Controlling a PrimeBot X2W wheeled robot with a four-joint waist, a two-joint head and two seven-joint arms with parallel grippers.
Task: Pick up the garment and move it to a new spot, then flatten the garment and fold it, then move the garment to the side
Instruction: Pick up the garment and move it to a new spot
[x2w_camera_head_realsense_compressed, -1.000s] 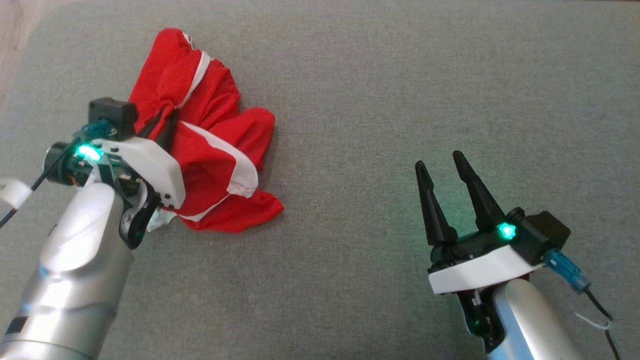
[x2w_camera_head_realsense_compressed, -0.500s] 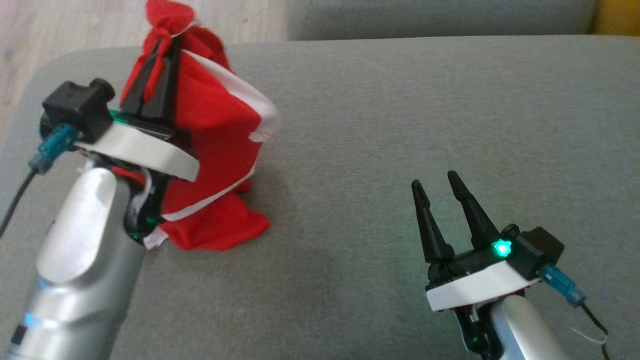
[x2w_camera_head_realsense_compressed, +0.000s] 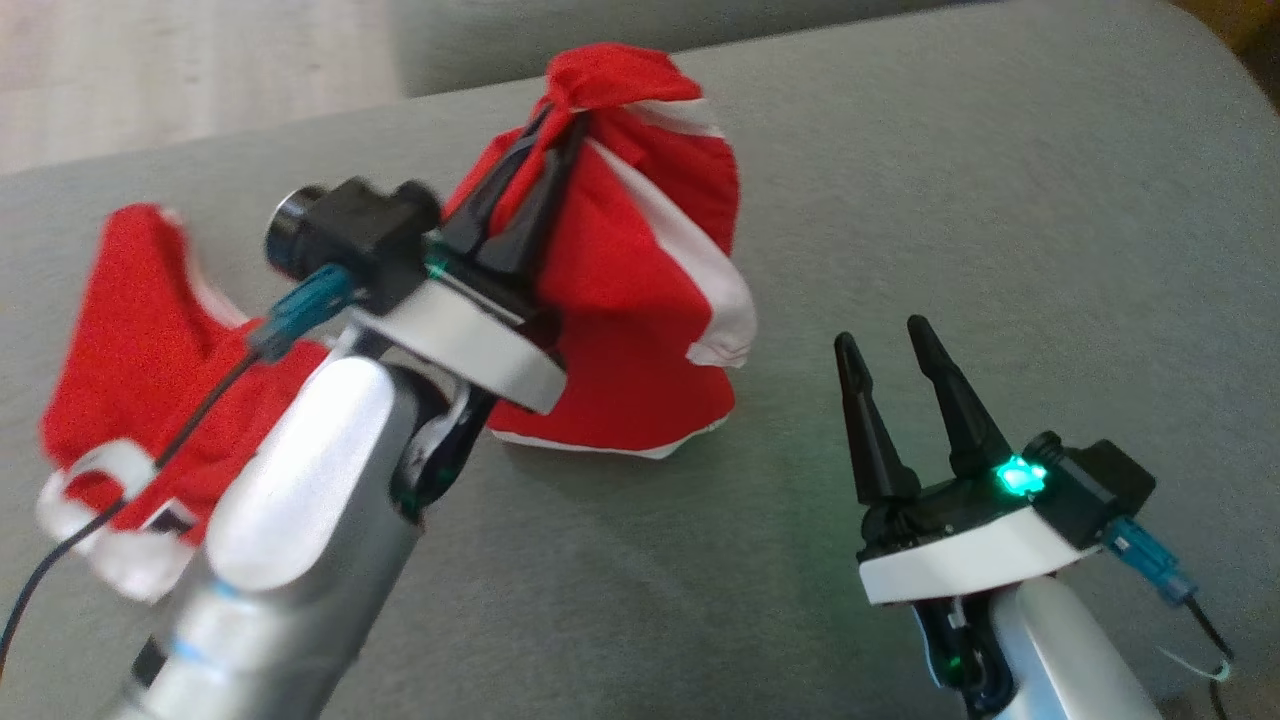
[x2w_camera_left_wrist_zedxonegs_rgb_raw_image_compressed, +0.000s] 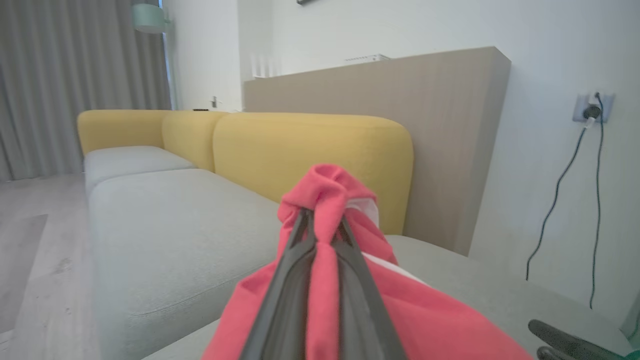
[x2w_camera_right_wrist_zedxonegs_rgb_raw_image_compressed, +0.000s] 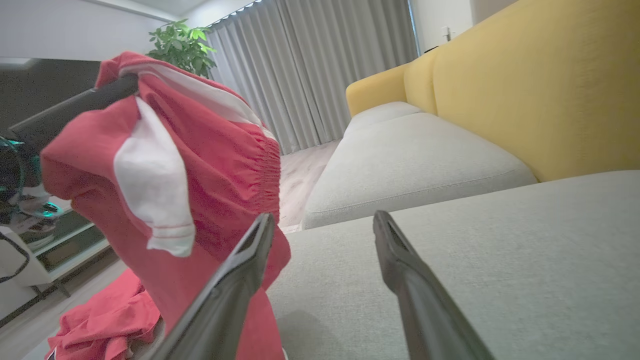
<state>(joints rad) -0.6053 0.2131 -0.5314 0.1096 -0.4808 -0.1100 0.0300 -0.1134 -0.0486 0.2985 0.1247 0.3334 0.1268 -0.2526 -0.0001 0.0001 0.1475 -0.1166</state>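
Above cushion (x2w_camera_head_realsense_compressed: 1000, 200), left pincer (x2w_camera_head_realsense_compressed: 560, 110) clamps garment (x2w_camera_head_realsense_compressed: 640, 270); right pincer (x2w_camera_head_realsense_compressed: 883, 332) apart; right wrist view reveals plant (x2w_camera_right_wrist_zedxonegs_rgb_raw_image_compressed: 182, 47).

Grey sofa seat (x2w_camera_head_realsense_compressed: 1000, 200) w/ yellow backrest (x2w_camera_left_wrist_zedxonegs_rgb_raw_image_compressed: 310, 145), grey curtains (x2w_camera_right_wrist_zedxonegs_rgb_raw_image_compressed: 310, 75), pale wood floor (x2w_camera_head_realsense_compressed: 150, 80), white wall (x2w_camera_left_wrist_zedxonegs_rgb_raw_image_compressed: 550, 60) w/ socket (x2w_camera_left_wrist_zedxonegs_rgb_raw_image_compressed: 592, 107), plant (x2w_camera_right_wrist_zedxonegs_rgb_raw_image_compressed: 182, 45)

Soft daylight, slight motion blur

garment (x2w_camera_head_realsense_compressed: 640, 270) red w/ white trim; sofa seat (x2w_camera_head_realsense_compressed: 1000, 200) grey; backrest (x2w_camera_left_wrist_zedxonegs_rgb_raw_image_compressed: 310, 145) yellow; curtains (x2w_camera_right_wrist_zedxonegs_rgb_raw_image_compressed: 310, 65) grey
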